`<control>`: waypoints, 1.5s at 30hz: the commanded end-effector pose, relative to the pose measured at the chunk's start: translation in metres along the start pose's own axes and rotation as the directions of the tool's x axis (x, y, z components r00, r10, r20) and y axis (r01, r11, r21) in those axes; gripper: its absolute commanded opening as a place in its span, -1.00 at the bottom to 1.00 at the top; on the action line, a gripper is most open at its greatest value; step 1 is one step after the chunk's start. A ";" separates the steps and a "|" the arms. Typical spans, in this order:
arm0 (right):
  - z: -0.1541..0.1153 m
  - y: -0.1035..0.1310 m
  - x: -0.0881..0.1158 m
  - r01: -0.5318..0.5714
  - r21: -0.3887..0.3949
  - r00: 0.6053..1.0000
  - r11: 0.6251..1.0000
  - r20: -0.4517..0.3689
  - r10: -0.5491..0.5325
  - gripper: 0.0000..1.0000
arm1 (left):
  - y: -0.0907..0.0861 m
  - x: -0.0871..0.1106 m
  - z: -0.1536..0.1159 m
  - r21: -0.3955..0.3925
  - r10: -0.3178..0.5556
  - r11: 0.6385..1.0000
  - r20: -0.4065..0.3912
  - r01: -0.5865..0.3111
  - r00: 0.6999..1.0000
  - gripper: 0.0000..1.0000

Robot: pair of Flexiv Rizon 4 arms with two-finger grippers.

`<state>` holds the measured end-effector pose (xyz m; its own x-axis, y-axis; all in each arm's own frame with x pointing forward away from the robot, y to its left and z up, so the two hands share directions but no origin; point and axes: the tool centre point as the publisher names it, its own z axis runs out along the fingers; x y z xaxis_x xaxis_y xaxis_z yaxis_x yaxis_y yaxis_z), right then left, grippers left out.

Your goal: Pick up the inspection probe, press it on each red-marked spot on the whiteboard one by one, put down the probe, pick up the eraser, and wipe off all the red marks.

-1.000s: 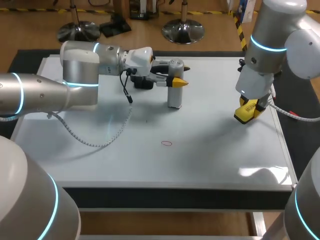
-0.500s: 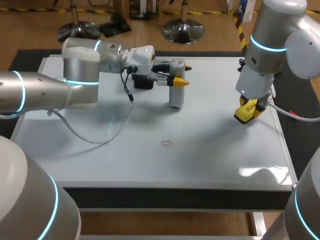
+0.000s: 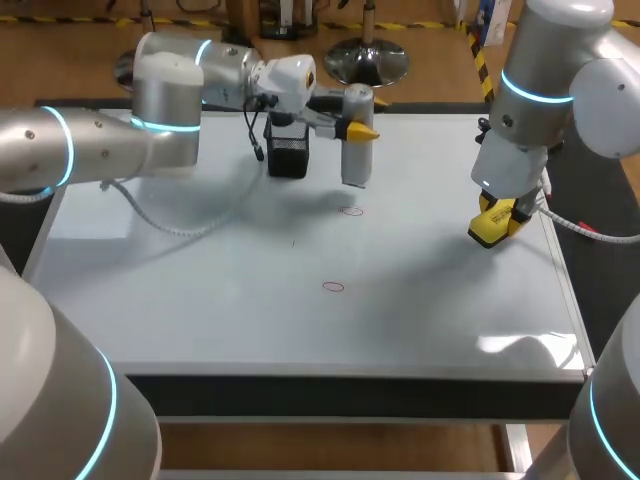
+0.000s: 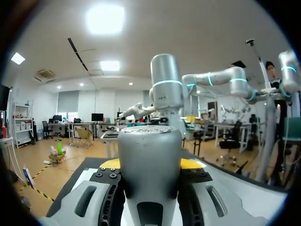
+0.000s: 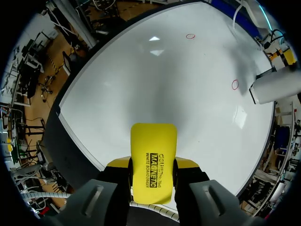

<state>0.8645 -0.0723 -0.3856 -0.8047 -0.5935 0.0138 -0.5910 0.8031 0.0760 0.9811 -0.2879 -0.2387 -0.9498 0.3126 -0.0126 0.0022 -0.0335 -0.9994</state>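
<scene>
Head view: my left gripper [image 3: 356, 128] is clamped on the inspection probe [image 3: 355, 165], held upright clear of the whiteboard [image 3: 200, 300]. One red mark [image 3: 351, 210] lies just beneath the gripper, a second farther off. My right gripper [image 3: 497, 220] grips the eraser [image 3: 486, 232].

Left wrist view: the probe [image 4: 149, 165] sits between both fingers. I judge it a rigid, smooth cylinder, likely slippery, best held mid-body.

Right wrist view: the eraser [image 5: 153, 160] is pinched by its long sides. I judge it light and firm.
</scene>
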 end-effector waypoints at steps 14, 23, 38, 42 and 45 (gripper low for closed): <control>-0.001 -0.001 0.000 0.002 0.002 1.000 1.000 -0.003 -0.002 -1.00 | -0.033 -0.048 -0.022 -0.042 -0.053 0.998 -0.265 0.043 0.963 -1.00; -0.001 -0.001 0.000 0.002 0.002 1.000 1.000 -0.003 -0.002 -1.00 | -0.042 -0.076 -0.027 -0.054 -0.038 0.998 -0.328 0.021 0.944 -1.00; -0.001 -0.001 0.000 0.002 0.002 1.000 1.000 -0.003 -0.002 -1.00 | -0.038 -0.101 -0.031 -0.040 -0.019 0.999 -0.377 0.004 0.926 -1.00; -0.001 -0.001 0.000 0.002 0.002 1.000 1.000 -0.003 -0.002 -1.00 | -0.037 -0.106 -0.030 -0.036 -0.017 0.999 -0.380 0.003 0.925 -1.00; -0.001 -0.001 0.000 0.002 0.002 1.000 1.000 -0.003 -0.002 -1.00 | -0.035 -0.108 -0.030 -0.036 -0.017 0.999 -0.382 0.003 0.924 -1.00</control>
<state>0.8645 -0.0723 -0.3854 -0.8047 -0.5935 0.0137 -0.5910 0.8031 0.0761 1.0846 -0.2898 -0.1984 -0.9286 0.3708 -0.0113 0.0171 0.0122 -0.9998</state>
